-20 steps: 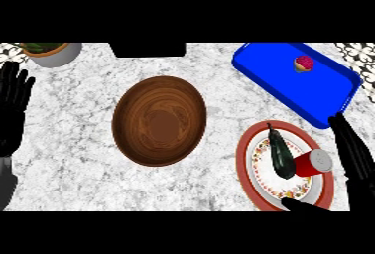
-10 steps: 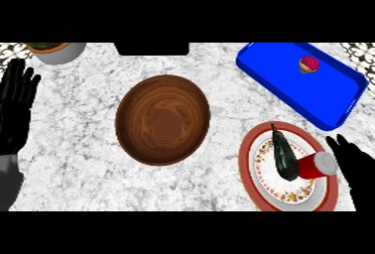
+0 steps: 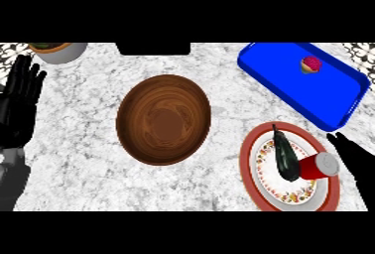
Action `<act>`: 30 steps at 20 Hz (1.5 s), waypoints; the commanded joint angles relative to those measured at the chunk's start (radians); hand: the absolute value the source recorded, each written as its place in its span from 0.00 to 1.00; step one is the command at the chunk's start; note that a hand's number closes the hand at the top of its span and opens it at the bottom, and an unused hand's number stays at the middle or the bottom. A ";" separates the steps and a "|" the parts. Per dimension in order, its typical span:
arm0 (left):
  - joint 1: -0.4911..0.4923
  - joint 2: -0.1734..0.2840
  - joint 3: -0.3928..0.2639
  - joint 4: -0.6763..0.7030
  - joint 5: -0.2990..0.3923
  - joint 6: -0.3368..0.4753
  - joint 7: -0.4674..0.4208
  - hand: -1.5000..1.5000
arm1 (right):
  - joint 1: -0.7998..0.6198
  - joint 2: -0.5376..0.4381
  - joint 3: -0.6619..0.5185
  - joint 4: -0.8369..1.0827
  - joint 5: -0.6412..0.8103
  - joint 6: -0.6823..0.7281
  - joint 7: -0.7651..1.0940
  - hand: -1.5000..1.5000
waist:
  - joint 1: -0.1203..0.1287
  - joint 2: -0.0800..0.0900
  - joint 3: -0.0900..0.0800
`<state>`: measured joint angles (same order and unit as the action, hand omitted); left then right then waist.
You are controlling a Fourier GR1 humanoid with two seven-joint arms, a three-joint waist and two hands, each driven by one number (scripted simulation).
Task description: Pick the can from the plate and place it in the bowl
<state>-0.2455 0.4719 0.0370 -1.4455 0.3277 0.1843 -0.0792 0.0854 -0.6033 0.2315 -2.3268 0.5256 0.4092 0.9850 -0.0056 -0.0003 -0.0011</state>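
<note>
At the lower right of the head view, the right hand (image 3: 356, 159) is seen beside the plate (image 3: 253, 174), its dark fingers extended and pointing up and to the left. One fingertip lies just beside the can (image 3: 319, 165), at its right side; whether it actually touches the can cannot be told. Nothing is grasped by this hand, and no fingers are curled round the can.

The can, red with a pale top, is seen standing on the right part of the plate, which has a red rim and a patterned inner band. Immediately to the left of the can, a dark elongated vegetable (image 3: 285, 158) is laid on the same plate, running from its upper edge down toward its middle.

The wooden bowl (image 3: 164, 119) is placed at the centre of the marbled counter (image 3: 88, 163), well apart from the plate, and nothing is seen inside it.

Along the left edge, the left hand (image 3: 21, 101) is held open with fingers straight and pointing upward; nothing is held by it.

A blue tray (image 3: 293, 82) is set at the upper right, with a small pink and tan object (image 3: 311, 65) on it. A potted plant (image 3: 57, 50) is partly visible at the upper left corner.
</note>
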 commanded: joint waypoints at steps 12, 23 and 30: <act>0.072 -0.061 0.042 -0.052 -0.066 -0.040 -0.029 0.50 | 0.021 0.086 -0.133 0.196 0.004 0.061 -0.130 0.00 | 0.007 -0.001 0.001; 0.044 -0.090 0.099 -0.090 -0.085 -0.080 0.051 0.50 | 0.108 0.167 -0.130 0.292 0.168 -0.008 -0.399 0.00 | 0.004 -0.001 0.001; -0.033 -0.110 0.120 -0.007 -0.137 -0.083 0.038 0.50 | 0.049 0.164 -0.208 0.418 0.181 0.035 -0.485 0.00 | 0.002 0.001 0.001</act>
<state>-0.2349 0.3707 0.1408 -1.4871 0.2125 0.0969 -0.0342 0.1509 -0.4334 0.0593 -1.9790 0.6909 0.4324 0.5559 -0.0024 -0.0004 0.0001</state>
